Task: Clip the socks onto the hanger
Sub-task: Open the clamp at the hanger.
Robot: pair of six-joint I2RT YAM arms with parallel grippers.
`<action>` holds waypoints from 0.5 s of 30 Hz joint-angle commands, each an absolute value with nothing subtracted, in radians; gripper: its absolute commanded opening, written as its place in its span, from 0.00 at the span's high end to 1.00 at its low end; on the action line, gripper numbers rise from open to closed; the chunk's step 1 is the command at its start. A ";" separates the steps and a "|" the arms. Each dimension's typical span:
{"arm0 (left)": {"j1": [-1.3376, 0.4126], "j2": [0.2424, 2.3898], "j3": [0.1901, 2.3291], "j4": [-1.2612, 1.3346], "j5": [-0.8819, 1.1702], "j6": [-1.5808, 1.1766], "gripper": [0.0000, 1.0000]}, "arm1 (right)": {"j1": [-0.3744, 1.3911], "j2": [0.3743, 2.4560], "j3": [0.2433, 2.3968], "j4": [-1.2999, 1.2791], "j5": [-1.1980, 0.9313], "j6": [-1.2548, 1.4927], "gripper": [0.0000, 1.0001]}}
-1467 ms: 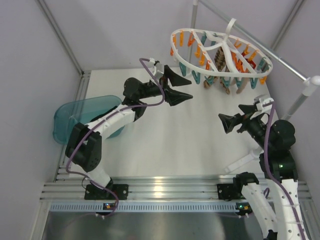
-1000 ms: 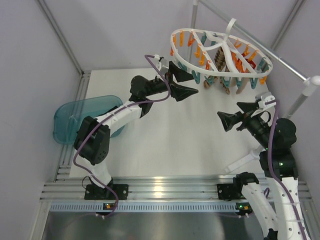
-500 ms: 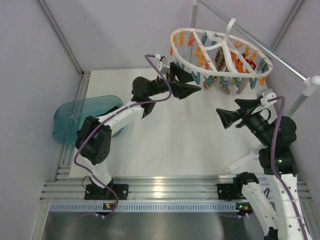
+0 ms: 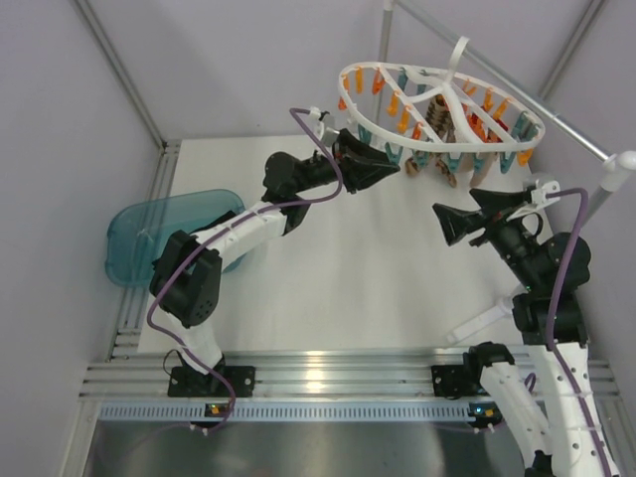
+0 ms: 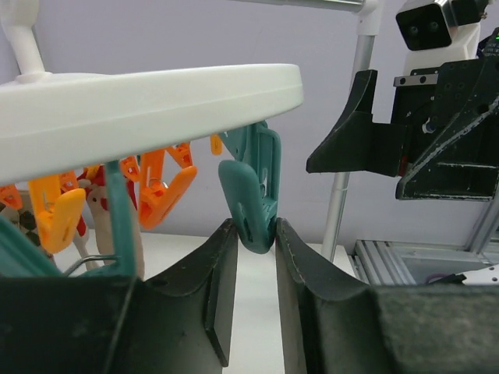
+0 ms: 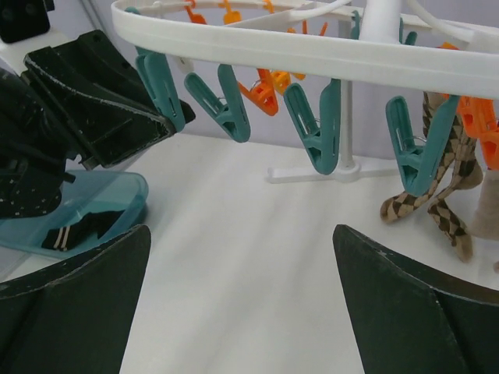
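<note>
Your left gripper (image 5: 251, 248) has its fingers pressed against both sides of the lower tip of one teal clip (image 5: 249, 199), at about 7 o'clock on the rim of the hanger (image 4: 442, 104) in the top view. That tip looks like the biting end. To open the clip, I judge you should squeeze higher, at the handles near the ring.

The right gripper (image 4: 457, 219) is spread wide and empty, at 6 o'clock from the hanger. A black striped sock (image 6: 78, 224) lies in the teal bin (image 4: 149, 238) at 9 o'clock on the surface (image 4: 328, 268), well apart from the hanger. I cannot make out a second one.

There is open room between the arms. It is tighter under the rim, near the brown patterned sock (image 6: 437, 187) and the pole stand (image 4: 596, 199) at 3 o'clock.
</note>
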State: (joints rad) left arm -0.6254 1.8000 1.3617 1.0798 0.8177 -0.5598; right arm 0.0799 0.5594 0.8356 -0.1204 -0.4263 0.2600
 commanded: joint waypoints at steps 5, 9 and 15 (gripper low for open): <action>-0.650 1.709 1.338 1.034 0.775 -0.469 0.80 | 0.078 0.635 0.885 -0.043 -0.316 0.382 0.00; -0.660 1.672 1.313 0.927 0.706 -0.388 0.98 | 0.090 0.658 0.902 -0.043 -0.267 0.436 0.00; -0.704 1.606 1.270 0.737 0.566 -0.164 1.00 | 0.127 0.693 0.930 -0.051 -0.226 0.523 0.00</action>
State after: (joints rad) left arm -0.6777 1.6768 1.2934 0.8288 0.6567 -0.3149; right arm 0.1032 0.6842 0.8608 -0.0956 -0.2638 0.4557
